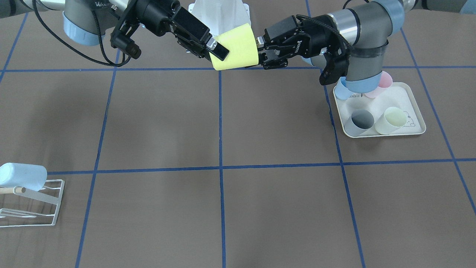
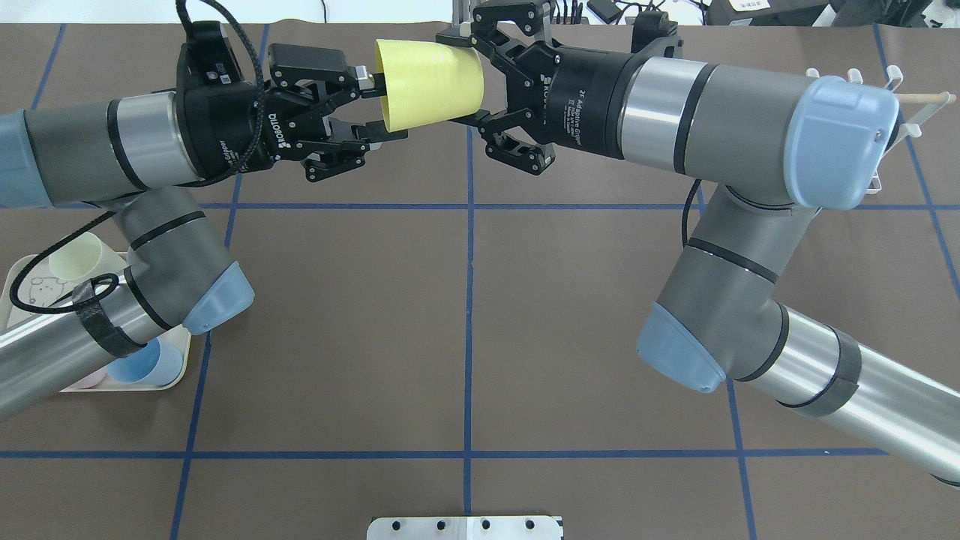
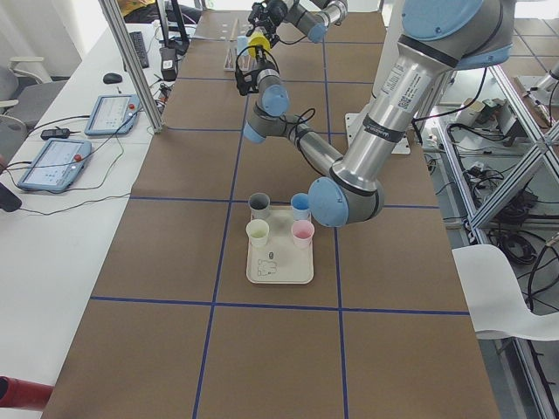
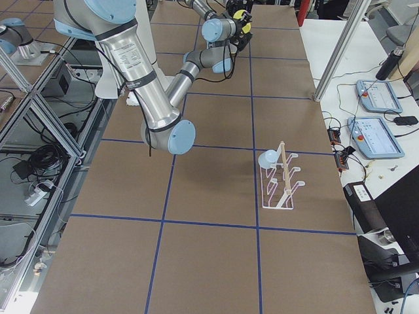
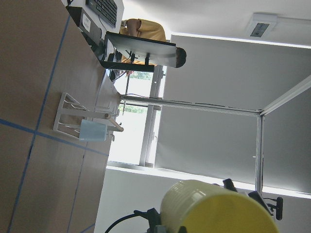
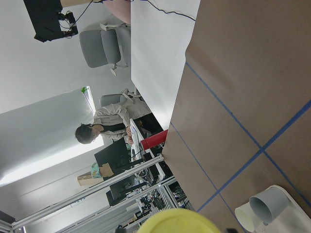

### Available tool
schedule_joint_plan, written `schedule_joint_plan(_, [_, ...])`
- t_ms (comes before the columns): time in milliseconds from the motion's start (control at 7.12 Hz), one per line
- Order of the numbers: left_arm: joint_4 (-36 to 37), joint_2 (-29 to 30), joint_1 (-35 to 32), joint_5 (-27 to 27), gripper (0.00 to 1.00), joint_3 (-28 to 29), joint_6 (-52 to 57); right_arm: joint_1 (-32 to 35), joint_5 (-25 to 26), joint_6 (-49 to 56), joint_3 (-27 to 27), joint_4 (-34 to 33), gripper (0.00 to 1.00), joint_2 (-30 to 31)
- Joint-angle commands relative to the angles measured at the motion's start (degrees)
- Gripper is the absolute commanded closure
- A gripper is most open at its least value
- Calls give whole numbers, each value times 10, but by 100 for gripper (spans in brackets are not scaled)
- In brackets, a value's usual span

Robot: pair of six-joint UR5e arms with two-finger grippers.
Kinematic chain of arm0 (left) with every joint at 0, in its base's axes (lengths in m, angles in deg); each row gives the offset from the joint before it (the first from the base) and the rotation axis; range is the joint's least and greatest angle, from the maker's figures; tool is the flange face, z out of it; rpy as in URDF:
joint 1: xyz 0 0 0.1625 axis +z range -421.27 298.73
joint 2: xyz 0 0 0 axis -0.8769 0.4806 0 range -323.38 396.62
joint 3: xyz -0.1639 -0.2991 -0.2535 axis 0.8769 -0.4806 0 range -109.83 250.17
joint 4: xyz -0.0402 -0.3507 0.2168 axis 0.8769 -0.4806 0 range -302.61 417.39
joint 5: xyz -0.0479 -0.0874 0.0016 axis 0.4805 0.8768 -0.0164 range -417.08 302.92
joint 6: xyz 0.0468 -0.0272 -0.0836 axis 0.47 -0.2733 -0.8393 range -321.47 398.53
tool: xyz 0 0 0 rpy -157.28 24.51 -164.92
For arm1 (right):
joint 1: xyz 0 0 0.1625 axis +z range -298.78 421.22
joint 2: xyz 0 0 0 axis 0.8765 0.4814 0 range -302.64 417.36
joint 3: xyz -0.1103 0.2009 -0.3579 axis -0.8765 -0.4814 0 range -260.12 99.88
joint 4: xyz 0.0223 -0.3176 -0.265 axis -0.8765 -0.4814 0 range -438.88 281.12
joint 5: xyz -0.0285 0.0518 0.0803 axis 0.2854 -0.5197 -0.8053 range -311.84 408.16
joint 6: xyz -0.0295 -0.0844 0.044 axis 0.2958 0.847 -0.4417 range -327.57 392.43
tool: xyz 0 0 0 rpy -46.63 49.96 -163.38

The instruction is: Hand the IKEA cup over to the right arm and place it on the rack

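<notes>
The yellow cup (image 2: pixel 435 79) hangs on its side in the air above the table (image 2: pixel 465 315), between the two arms. The right gripper (image 2: pixel 472 79) straddles its closed end, one finger on either side, closing on it. The left gripper (image 2: pixel 390 105) faces the mouth. One finger reaches inside, the other lies outside under the rim. They stand apart, so it looks slack rather than pinching, though the angle is poor.

From overhead the right wrist hides most of the rack (image 1: pixel 59 203). From across the table it stands plain at the edge on the right arm's side, well apart from the yellow cup, with a pale blue cup (image 1: pixel 22 176) tipped on it. That view also shows the tray (image 1: pixel 407 98) under the left arm, holding a grey cup (image 1: pixel 360 121) and a cream cup (image 1: pixel 392 120).
</notes>
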Motion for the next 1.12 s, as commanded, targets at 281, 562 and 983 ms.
schedule_joint_plan(281, [1, -7, -3, 2, 25, 0, 10, 6, 5, 14, -4, -1, 100, 12])
schedule_joint_plan(562, [3, -8, -17, 3, 25, 1, 11, 34, 5, 80, -5, -5, 100, 37])
schedule_joint_plan(983, [11, -8, -22, 2, 25, 5, 12, 110, -1, 306, 8, -81, 100, 107])
